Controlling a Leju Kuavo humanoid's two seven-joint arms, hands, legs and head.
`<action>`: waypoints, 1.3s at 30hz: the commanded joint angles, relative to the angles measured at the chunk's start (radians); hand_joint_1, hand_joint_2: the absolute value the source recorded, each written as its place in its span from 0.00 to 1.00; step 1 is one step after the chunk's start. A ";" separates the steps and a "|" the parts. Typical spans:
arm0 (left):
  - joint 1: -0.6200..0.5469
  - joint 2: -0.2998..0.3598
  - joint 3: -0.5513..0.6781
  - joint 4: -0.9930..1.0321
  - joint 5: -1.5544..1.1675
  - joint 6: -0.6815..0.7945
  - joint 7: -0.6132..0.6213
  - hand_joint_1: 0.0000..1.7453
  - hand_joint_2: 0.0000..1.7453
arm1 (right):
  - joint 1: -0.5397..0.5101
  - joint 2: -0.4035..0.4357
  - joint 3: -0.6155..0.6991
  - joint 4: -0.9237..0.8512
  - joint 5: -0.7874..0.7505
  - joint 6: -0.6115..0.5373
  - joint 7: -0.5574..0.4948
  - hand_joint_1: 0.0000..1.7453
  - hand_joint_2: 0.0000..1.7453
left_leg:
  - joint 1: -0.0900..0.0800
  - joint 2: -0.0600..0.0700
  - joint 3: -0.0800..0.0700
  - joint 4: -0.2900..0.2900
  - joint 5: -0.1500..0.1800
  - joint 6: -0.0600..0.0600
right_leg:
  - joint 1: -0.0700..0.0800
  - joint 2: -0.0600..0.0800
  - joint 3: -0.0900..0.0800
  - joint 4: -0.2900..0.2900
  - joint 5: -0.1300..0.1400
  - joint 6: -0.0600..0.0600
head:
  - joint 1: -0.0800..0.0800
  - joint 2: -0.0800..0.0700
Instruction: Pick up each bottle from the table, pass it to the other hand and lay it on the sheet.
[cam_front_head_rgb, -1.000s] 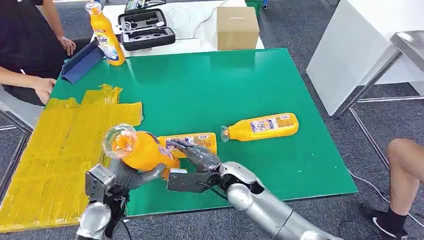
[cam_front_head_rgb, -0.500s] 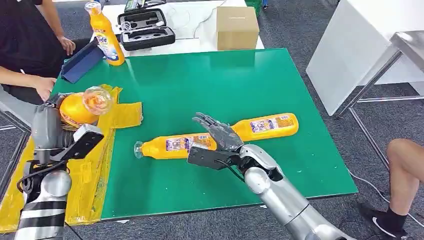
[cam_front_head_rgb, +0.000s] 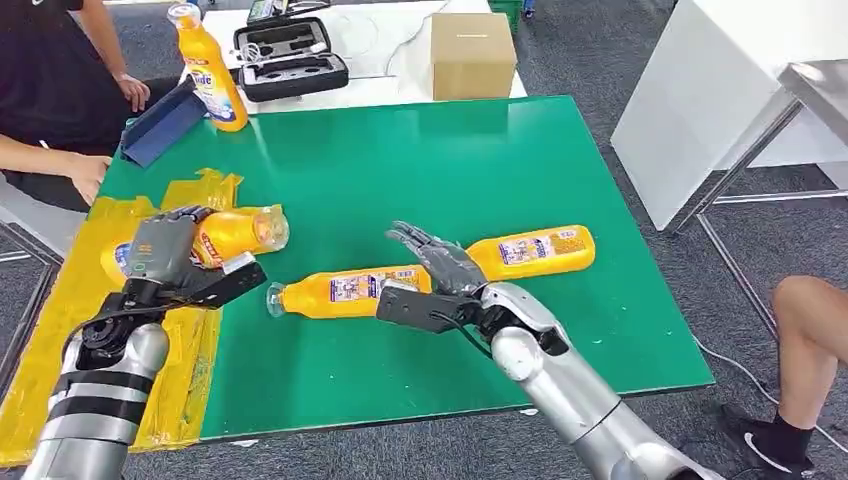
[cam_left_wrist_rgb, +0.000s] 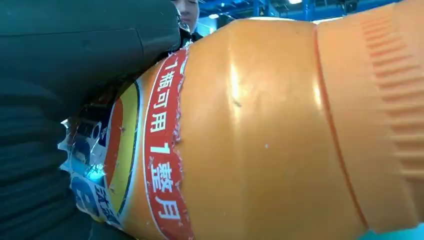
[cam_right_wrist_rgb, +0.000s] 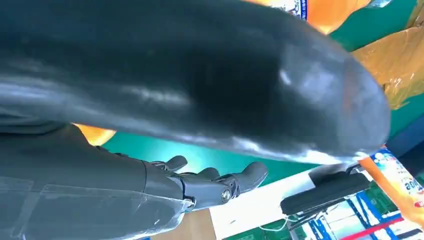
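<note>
My left hand (cam_front_head_rgb: 165, 250) grips an orange bottle (cam_front_head_rgb: 232, 231) around its body and holds it on its side well above the yellow sheet (cam_front_head_rgb: 60, 340), cap pointing toward the green table. In the left wrist view the same bottle (cam_left_wrist_rgb: 275, 130) is pressed close against the hand (cam_left_wrist_rgb: 75, 45). My right hand (cam_front_head_rgb: 435, 265) hovers open, fingers spread, well above a second orange bottle (cam_front_head_rgb: 340, 291) lying on the table. A third bottle (cam_front_head_rgb: 530, 250) lies right behind that hand. The right wrist view looks past the spread fingers (cam_right_wrist_rgb: 215, 185).
A fourth orange bottle (cam_front_head_rgb: 210, 65) stands upright at the far left corner beside a blue folder (cam_front_head_rgb: 165, 122). A black case (cam_front_head_rgb: 290, 55) and a cardboard box (cam_front_head_rgb: 473, 52) sit behind the green table (cam_front_head_rgb: 420, 160). A person (cam_front_head_rgb: 50, 90) sits at the left; a leg (cam_front_head_rgb: 810, 350) shows at the right.
My left hand has lowered and tipped its bottle from a raised, cap-toward-camera pose to lying sideways over the sheet. The right hand has moved a little sideways and up.
</note>
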 joint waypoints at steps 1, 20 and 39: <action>-0.069 0.019 -0.042 0.116 -0.002 -0.002 0.004 1.00 1.00 | -0.050 -0.013 0.016 0.037 -0.003 0.010 0.002 0.00 0.00 | 0.000 -0.001 0.001 0.000 -0.001 0.000 | 0.000 -0.002 0.002 0.001 -0.001 -0.001 | 0.000 0.000; -0.287 0.037 -0.222 0.681 -0.165 -0.084 0.022 1.00 1.00 | -0.125 0.036 0.083 0.120 -0.020 0.049 0.004 0.00 0.00 | 0.000 0.000 0.002 0.000 0.000 -0.001 | 0.001 -0.001 0.002 0.000 -0.001 -0.001 | 0.000 0.000; -0.329 0.040 -0.212 0.784 -0.162 -0.109 0.022 0.00 1.00 | -0.147 0.056 0.109 0.189 -0.019 0.054 0.005 0.00 0.00 | 0.000 0.001 0.002 0.000 -0.001 -0.001 | 0.000 0.000 0.003 0.001 -0.001 -0.001 | 0.000 0.000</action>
